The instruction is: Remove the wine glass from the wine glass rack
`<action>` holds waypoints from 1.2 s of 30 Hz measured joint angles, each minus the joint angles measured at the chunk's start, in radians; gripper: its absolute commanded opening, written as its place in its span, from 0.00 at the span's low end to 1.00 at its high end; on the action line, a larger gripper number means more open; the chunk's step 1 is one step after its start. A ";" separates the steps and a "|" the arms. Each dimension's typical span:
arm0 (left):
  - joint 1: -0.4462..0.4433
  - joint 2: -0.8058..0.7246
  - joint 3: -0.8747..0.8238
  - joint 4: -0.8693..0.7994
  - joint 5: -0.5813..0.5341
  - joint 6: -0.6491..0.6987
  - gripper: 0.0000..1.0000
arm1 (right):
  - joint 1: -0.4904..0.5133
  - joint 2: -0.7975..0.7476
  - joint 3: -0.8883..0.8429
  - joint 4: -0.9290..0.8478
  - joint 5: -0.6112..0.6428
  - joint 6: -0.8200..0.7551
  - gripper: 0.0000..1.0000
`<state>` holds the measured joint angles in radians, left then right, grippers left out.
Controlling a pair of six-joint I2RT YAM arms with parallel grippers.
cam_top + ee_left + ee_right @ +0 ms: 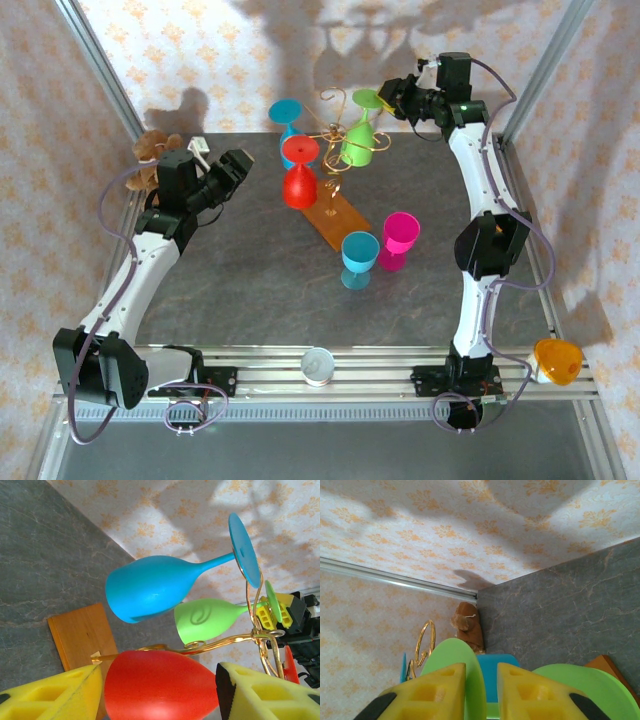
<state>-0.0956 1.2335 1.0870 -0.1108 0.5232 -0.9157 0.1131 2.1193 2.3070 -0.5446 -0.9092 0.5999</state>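
Note:
The wine glass rack [335,135] is gold wire on a brown wooden base [338,218] at mid-table. Three glasses hang upside down from it: blue [287,112], red [299,172] and green [360,135]. My right gripper [392,97] is at the green glass's foot. In the right wrist view its jaws [481,667] straddle the green foot [470,655]; they are narrow but open, with a gap at the right finger. My left gripper [245,163] stands open, a short way left of the red glass [160,685], which is framed between its fingers [55,695].
A blue glass [359,258] and a pink glass [399,240] stand upright on the table right of the base. A brown soft toy [150,155] lies at the back left corner. A white cup [318,365] sits on the front rail and an orange object [558,360] at the right.

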 measured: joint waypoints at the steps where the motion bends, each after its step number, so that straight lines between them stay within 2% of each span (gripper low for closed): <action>1: 0.000 0.000 0.000 0.002 0.000 0.000 0.61 | 0.000 0.000 0.001 0.000 0.000 -0.002 0.19; 5: 0.000 0.000 0.000 0.008 0.000 0.000 0.61 | 0.000 -0.002 0.003 -0.001 0.001 -0.003 0.15; 10: 0.000 0.000 0.000 0.012 0.000 -0.002 0.61 | 0.000 -0.002 0.009 -0.001 0.002 -0.006 0.14; 18: 0.000 -0.001 -0.002 0.014 0.000 -0.003 0.62 | -0.001 -0.016 0.018 0.002 0.003 -0.002 0.00; 36: 0.000 -0.001 -0.011 0.027 0.001 -0.008 0.62 | -0.001 -0.023 0.018 0.008 -0.015 0.084 0.00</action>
<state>-0.0956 1.2324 1.0760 -0.0841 0.5240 -0.9241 0.1123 2.0968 2.3249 -0.5362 -0.9241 0.6834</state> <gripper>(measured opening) 0.615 0.049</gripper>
